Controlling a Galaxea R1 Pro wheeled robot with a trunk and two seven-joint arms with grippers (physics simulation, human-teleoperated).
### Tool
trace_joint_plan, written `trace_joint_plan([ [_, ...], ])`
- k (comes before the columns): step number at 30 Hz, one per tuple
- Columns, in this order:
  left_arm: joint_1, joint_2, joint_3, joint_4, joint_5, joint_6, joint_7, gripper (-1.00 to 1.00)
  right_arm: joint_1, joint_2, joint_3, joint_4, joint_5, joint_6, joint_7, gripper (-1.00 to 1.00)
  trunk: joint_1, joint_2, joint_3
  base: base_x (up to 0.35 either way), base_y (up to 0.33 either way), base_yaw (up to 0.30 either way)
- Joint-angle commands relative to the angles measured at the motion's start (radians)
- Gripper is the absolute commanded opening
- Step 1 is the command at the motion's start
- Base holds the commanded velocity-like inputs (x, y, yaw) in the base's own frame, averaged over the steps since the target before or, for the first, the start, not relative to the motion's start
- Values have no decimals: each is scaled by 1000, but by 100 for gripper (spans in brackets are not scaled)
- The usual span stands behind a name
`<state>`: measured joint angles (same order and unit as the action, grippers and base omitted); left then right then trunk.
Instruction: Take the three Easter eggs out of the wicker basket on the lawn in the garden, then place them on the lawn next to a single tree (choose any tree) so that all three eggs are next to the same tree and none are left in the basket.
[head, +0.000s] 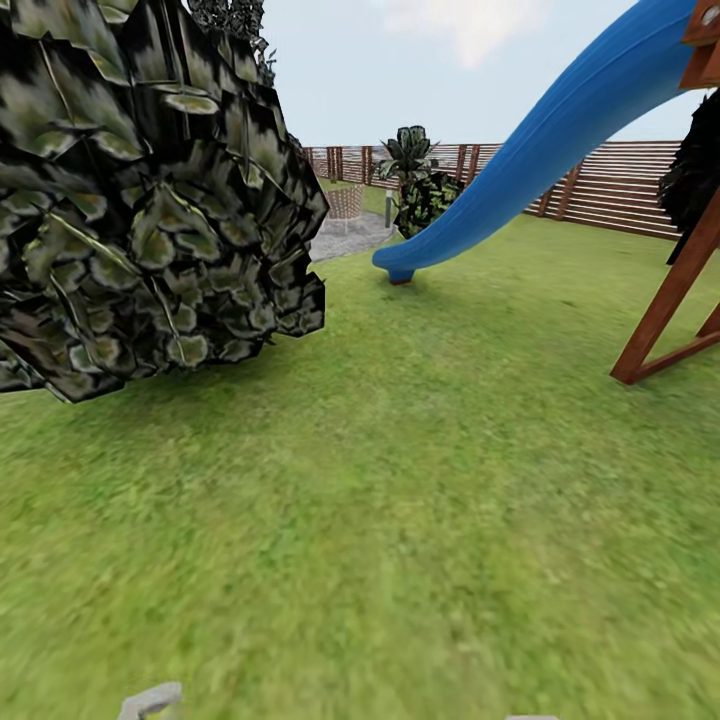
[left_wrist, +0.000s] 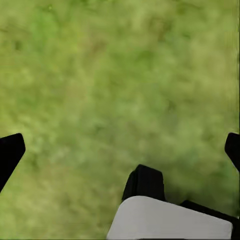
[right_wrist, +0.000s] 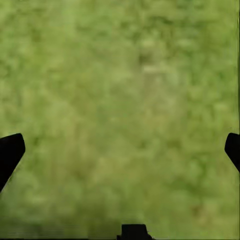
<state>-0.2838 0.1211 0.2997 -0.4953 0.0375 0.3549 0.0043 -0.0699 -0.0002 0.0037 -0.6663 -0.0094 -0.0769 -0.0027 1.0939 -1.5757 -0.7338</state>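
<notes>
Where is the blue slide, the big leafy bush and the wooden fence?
blue slide (head: 520, 170), head view, on the middle of its chute.
leafy bush (head: 140, 200), head view, on its dark leaves at the left.
wooden fence (head: 630, 185), head view, on the slats behind the slide.

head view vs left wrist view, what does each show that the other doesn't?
Head view, not left wrist: a big dark leafy bush, a blue slide with its brown wooden frame, a slatted wooden fence, a gravel patch, a wicker chair far off on it, a leafy plant and sky.

Left wrist, not head: the left gripper, its two dark fingertips spread wide with nothing between, plus a grey-white part of the robot.

Both: the lawn.
</notes>
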Motion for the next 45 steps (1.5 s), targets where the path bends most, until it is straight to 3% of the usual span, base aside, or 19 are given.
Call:
trace_joint_plan([
  [1,-9,2,26,-8,1,1,0,100,0,0,0,-19,-1,1,0,100,4,-7,-3,0,0,0],
  [5,-23,5,62,-34,2,-10,1,100,0,3,1,-76,3,-7,-3,100,19,-35,-16,0,0,0],
  [6,-24,-8,61,-43,0,-27,-1,100,0,3,4,-82,5,-8,-5,100,23,-42,-19,0,0,0],
  [8,-25,-45,56,-46,-4,-56,-2,100,-1,1,6,-60,9,-9,-4,100,31,-56,-25,0,0,0],
  [11,-25,-68,48,-45,-6,-73,-3,100,-1,0,5,-10,3,-15,-4,100,42,-77,-35,0,0,0],
  [14,-25,-74,45,-32,-6,-76,-4,100,-1,4,4,52,1,-54,-3,100,54,-98,-44,0,0,0],
  [15,-25,-76,45,15,-5,-78,-4,100,-1,5,4,79,-1,-99,-3,100,58,-105,-47,0,0,0],
  [20,-25,-89,45,39,-2,-80,-16,100,0,5,3,89,-2,-119,-3,100,77,-140,-63,0,0,-38],
  [26,-25,-93,43,44,-5,-82,-84,100,-1,5,2,90,-1,-121,-3,100,100,-182,-82,0,0,-263],
  [34,-25,-94,41,42,-7,-82,-93,100,-1,5,2,90,-1,-121,-3,100,130,-238,-107,0,0,-293],
  [38,-25,-104,39,36,-8,-121,-93,100,-1,4,2,77,1,-121,-3,100,146,-266,-119,0,0,-208],
  [42,-26,-106,1,17,-9,-158,-93,100,-9,3,2,35,1,-121,-4,100,161,-294,-132,0,0,-39],
  [45,-25,-97,-26,-44,-8,-158,-91,100,-39,4,2,25,0,-121,-5,100,161,-294,-132,0,0,-6],
])
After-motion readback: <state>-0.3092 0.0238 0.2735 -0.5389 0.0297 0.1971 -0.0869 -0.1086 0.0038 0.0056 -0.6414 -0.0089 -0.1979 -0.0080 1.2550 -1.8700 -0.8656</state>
